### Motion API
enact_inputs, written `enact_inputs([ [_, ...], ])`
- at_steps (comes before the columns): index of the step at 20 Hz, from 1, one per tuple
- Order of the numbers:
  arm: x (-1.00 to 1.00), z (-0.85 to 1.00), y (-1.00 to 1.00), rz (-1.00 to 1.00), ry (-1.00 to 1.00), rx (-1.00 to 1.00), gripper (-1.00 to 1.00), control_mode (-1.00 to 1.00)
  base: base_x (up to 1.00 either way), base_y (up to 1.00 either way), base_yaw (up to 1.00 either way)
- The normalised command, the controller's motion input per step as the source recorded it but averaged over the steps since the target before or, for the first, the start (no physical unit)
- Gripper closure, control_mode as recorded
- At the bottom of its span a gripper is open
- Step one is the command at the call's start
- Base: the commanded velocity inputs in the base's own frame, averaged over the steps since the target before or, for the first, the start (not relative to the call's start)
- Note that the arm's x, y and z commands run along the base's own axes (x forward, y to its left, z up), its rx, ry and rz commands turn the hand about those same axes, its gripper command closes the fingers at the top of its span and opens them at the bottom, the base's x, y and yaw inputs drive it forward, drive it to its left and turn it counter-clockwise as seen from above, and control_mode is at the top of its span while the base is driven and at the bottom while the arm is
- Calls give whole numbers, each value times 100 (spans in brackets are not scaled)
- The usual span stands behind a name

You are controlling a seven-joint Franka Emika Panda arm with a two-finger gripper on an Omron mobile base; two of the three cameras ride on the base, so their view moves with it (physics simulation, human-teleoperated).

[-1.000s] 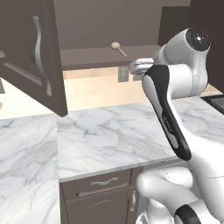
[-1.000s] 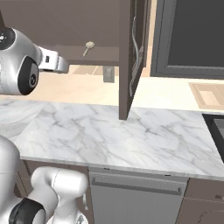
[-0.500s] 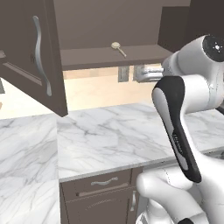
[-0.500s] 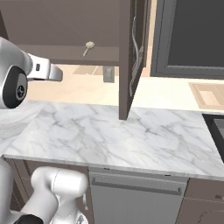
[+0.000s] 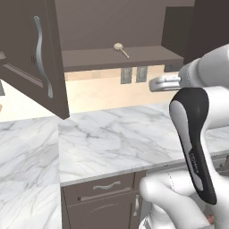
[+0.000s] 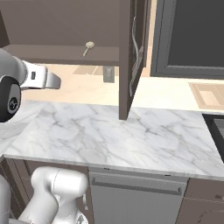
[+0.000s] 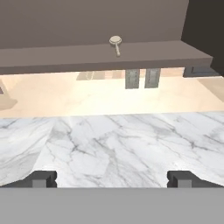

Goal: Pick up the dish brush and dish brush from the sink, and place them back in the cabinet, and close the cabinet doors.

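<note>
**Cream brush on shelf, jaws empty and pulled back, doors not yet shut**

The cream dish brush (image 7: 116, 44) lies on the cabinet (image 5: 112, 58) floor shelf near its front edge, round head toward the back, thin handle pointing out toward the room. In the hand view it sits up and ahead of the jaws, roughly centred between the two fingertips (image 7: 41, 178), well apart from them with the marble desk (image 7: 113, 144) in between. The jaws are spread wide and hold nothing. I can't spot the black brush or the sink in these views.

One arm only, so no choice of side. The gripper (image 5: 161, 83) hangs beside the shelf's right end in the left base view, below shelf level. The left cabinet door (image 5: 31, 53) swings far open to the left; the right cabinet door (image 6: 131, 57) stands edge-on, also open. Judgement: the next move turns on where the arm goes from here, whether off for the other brush or to a door, and the right door is the nearer of the two.

Versus the earlier frames: the arm has swung rightward and back from the shelf, elbow now lower and closer to the camera. The brush, both doors and the base views have not shifted.
</note>
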Motion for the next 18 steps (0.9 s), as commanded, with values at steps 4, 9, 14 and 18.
enact_inputs([
  [4,-25,0,-4,0,0,0,-100,-100,0,0,0],
  [9,-5,0,0,0,0,0,-100,100,-31,-1,0],
  [14,0,0,0,0,0,0,-100,100,-49,-17,0],
  [18,0,0,0,0,0,0,-100,100,-54,-41,0],
])
